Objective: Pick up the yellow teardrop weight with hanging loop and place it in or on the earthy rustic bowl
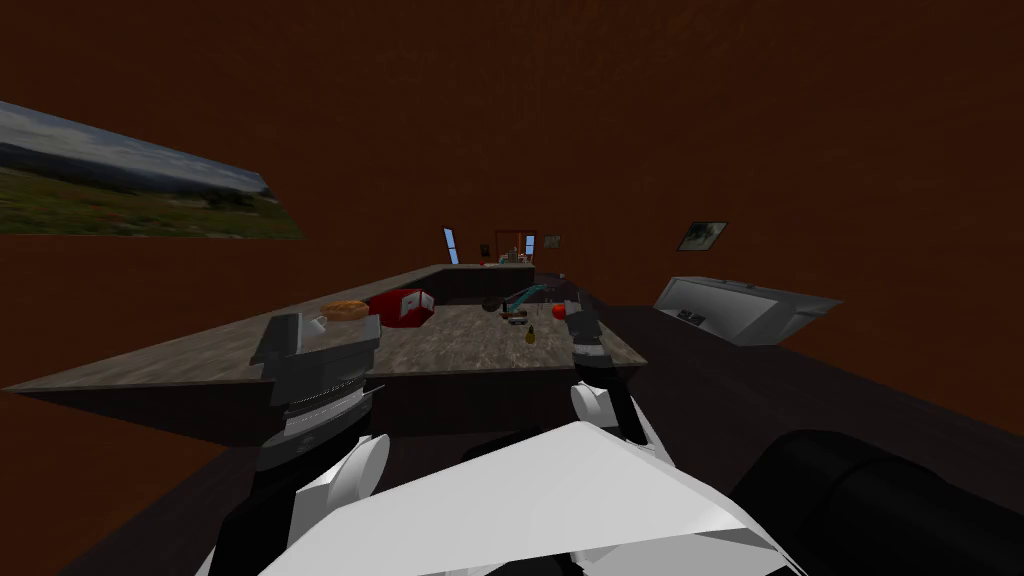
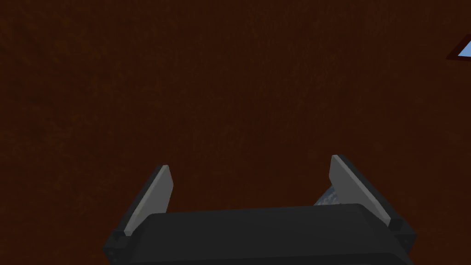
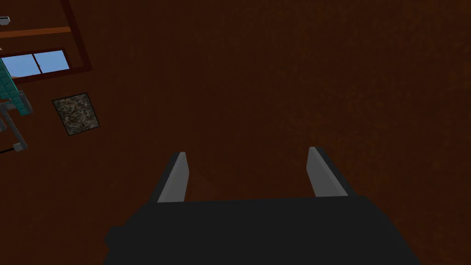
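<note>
yellow weight [image 1: 530, 336] near worktop [image 1: 200, 355] front edge | left gripper [image 2: 250, 163] fingers spread apart | right gripper [image 3: 247, 152] fingers spread apart

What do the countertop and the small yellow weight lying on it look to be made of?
The countertop looks like weathered wood planks: matte grey-brown with streaky, grain-like marks. A stone-patterned surface is also possible. The yellow weight is too small to judge. It reads as a plain yellow-olive shape with no visible sheen or texture, so its material stays open.
</note>
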{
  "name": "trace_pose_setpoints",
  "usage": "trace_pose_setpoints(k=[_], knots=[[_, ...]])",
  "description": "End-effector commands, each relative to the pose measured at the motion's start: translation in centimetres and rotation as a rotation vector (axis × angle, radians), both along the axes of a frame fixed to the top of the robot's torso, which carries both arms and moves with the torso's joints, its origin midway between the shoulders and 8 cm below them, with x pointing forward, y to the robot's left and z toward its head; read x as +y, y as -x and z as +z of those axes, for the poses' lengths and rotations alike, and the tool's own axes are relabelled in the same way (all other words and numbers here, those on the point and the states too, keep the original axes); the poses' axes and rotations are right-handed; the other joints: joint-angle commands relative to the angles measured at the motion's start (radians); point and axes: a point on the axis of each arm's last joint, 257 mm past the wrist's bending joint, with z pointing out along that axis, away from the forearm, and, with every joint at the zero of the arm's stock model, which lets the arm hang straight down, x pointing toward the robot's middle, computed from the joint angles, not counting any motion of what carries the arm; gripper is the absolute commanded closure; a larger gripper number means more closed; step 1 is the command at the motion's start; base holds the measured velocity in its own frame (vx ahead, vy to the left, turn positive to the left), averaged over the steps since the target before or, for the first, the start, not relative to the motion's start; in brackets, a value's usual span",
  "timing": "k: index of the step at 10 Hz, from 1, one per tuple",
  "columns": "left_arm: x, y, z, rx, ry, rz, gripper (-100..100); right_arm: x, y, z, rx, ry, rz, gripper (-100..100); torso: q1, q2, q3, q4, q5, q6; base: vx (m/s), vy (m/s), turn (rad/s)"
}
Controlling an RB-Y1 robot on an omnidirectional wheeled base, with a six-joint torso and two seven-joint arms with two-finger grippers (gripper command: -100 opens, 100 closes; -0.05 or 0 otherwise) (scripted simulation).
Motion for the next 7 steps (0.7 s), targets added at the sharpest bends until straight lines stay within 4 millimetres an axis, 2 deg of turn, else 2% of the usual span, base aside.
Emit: trace_pose_setpoints(k=[1,4,7], knots=[[0.0,0.0,0.0,0.000,0.000,0.000,0,0.4,-0.9,-1.0,0.032,0.006,0.041,-100,0.000,0.000,0.000,0.000,0.000,0.000,-0.014,-0.020,0.019],[0.0,0.0,0.0,0.000,0.000,0.000,0,0.8,-2.8,-3.5,0.101,-0.030,0.108,-100,-0.004,0.002,0.001,0.000,-0.001,0.000,-0.040,-0.049,0.036],[0.0,0.0,0.0,0.000,0.000,0.000,0,0.9,-5.2,-7.1,0.192,-0.118,0.180,-100,-0.005,0.003,0.002,0.001,-0.001,0.000,-0.062,-0.068,0.048]])
